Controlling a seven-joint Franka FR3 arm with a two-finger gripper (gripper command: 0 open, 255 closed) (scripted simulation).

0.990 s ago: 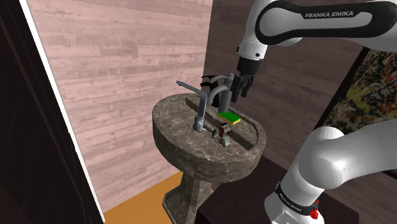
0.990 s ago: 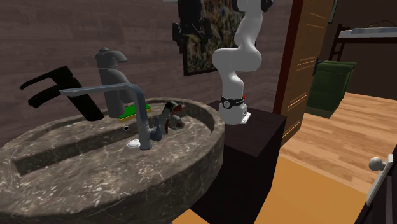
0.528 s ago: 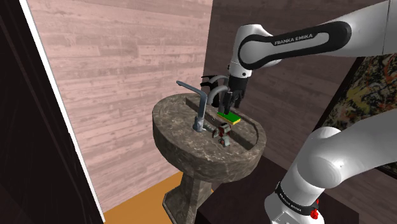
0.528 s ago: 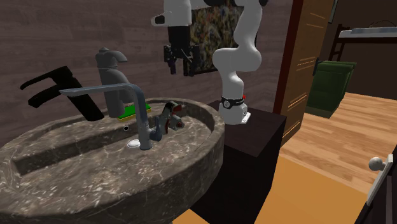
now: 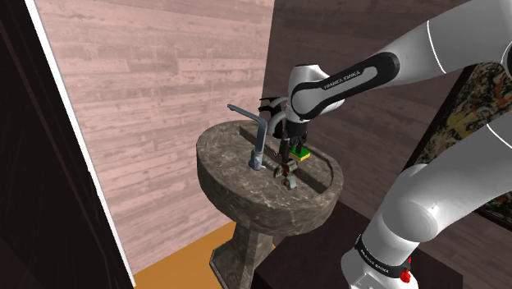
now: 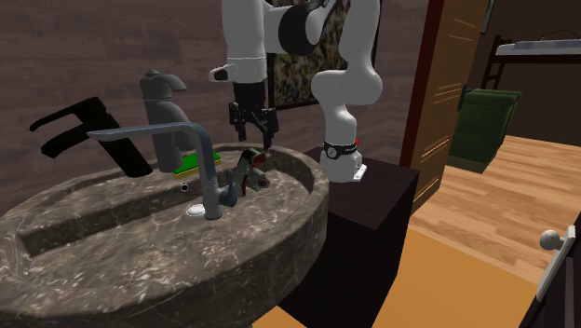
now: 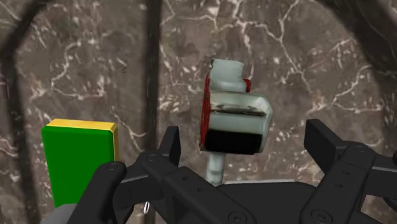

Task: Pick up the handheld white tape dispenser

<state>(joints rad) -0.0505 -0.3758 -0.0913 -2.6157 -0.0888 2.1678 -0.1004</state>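
The tape dispenser (image 7: pixel 233 109) is a small pale grey-white body with a red side and a dark roll opening. It lies in the dark marbled sink (image 5: pixel 234 190) next to a thin grey faucet. My black gripper (image 7: pixel 248 147) hangs open just above it, with a finger (image 7: pixel 170 144) on either side and neither touching it. In the shoulder view the gripper (image 5: pixel 288 153) is directly over the dispenser (image 5: pixel 286 172). The second exterior view has the gripper (image 6: pixel 253 133) a short way above the dispenser (image 6: pixel 249 171).
A green sponge with a yellow edge (image 7: pixel 79 154) lies beside the dispenser, by one finger. The tall thin faucet (image 6: pixel 173 140), a stout grey tap (image 6: pixel 162 101) and a black faucet (image 6: pixel 82 127) crowd the basin. A wall stands close behind the sink.
The arm has swung down and toward the basin. The gripper dropped from well above the sink to just over the dispenser, staying open.
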